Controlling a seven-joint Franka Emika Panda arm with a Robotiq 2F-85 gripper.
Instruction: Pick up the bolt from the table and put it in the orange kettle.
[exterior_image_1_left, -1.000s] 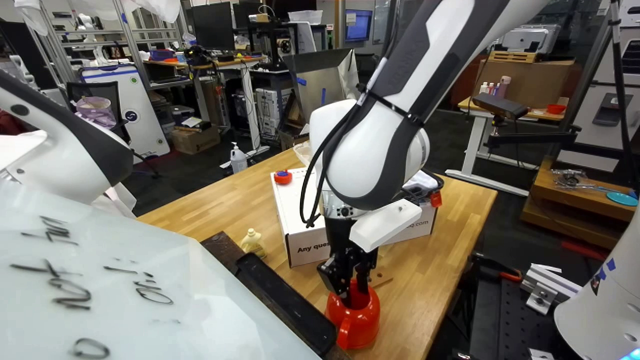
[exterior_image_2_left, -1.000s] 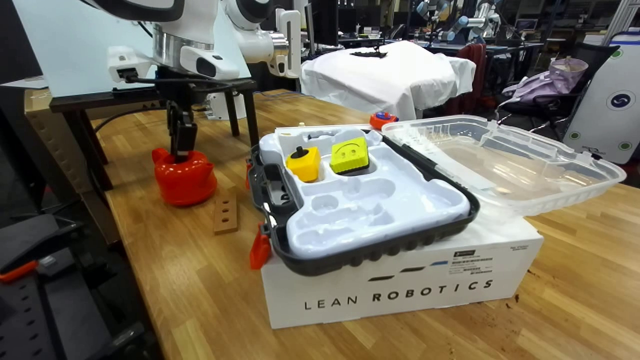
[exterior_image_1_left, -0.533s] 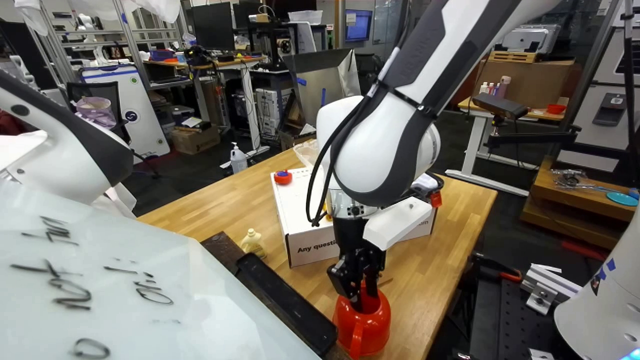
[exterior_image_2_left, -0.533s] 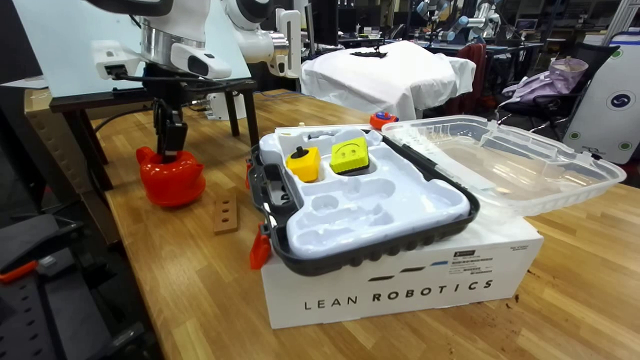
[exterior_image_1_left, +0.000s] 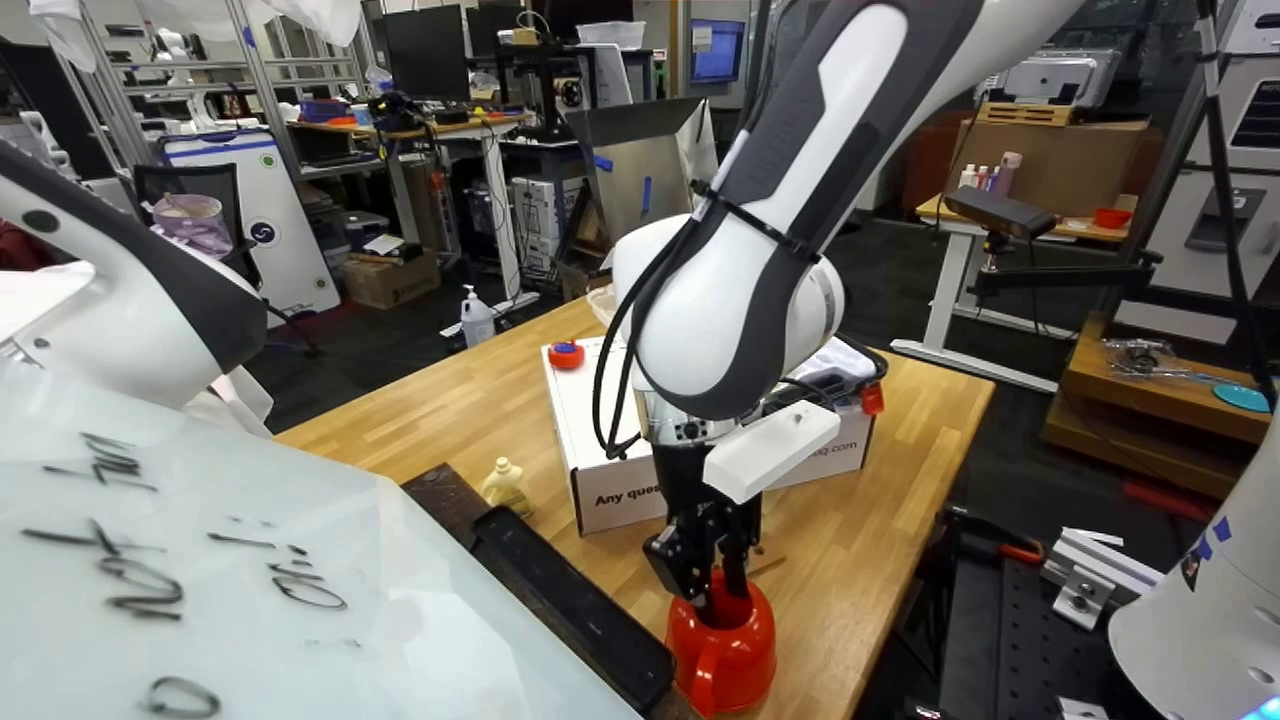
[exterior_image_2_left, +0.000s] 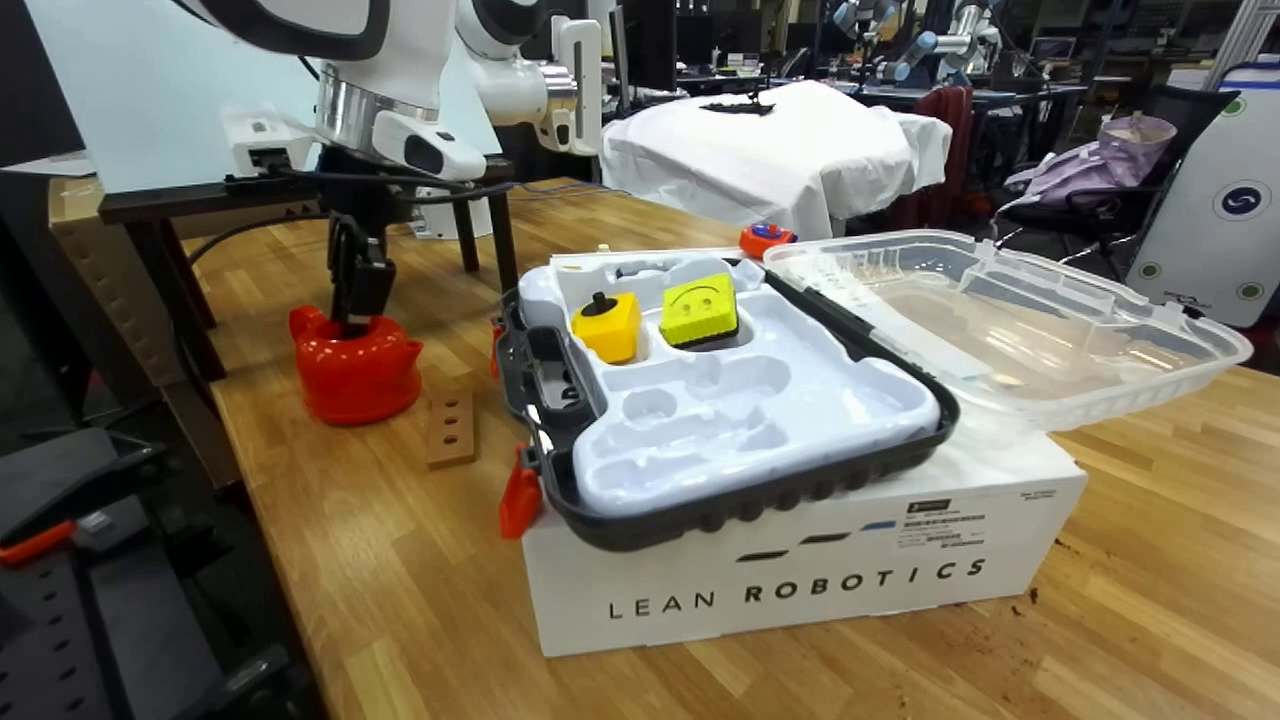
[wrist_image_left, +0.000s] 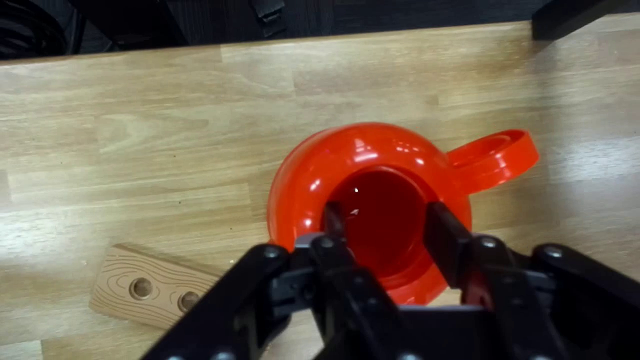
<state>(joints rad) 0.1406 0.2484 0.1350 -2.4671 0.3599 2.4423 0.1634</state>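
The glossy red-orange kettle (exterior_image_1_left: 745, 660) stands on the wooden table near its edge, upright; it also shows in an exterior view (exterior_image_2_left: 358, 385) and the wrist view (wrist_image_left: 360, 142). My gripper (wrist_image_left: 385, 215) points down at the kettle, its fingers spread apart at the round mouth. In both exterior views the fingertips (exterior_image_1_left: 720, 600) reach into the mouth (exterior_image_2_left: 355, 325). Nothing shows between the fingers. The kettle's inside is dark, with two small bright glints on the inner wall. No bolt can be made out on the table or in the kettle; it is hidden or out of view.
A wooden block with holes (exterior_image_2_left: 451, 430) lies beside the kettle. A white box (exterior_image_2_left: 800, 590) bears an open case (exterior_image_2_left: 760, 420) with yellow toys. A small pale yellow bottle (exterior_image_1_left: 507, 487) stands on the table. A whiteboard panel (exterior_image_1_left: 250, 560) stands close by.
The kettle has shifted on the table along with the gripper in its mouth, first away from the wooden block, then a little back towards it. The fingers stay spread.
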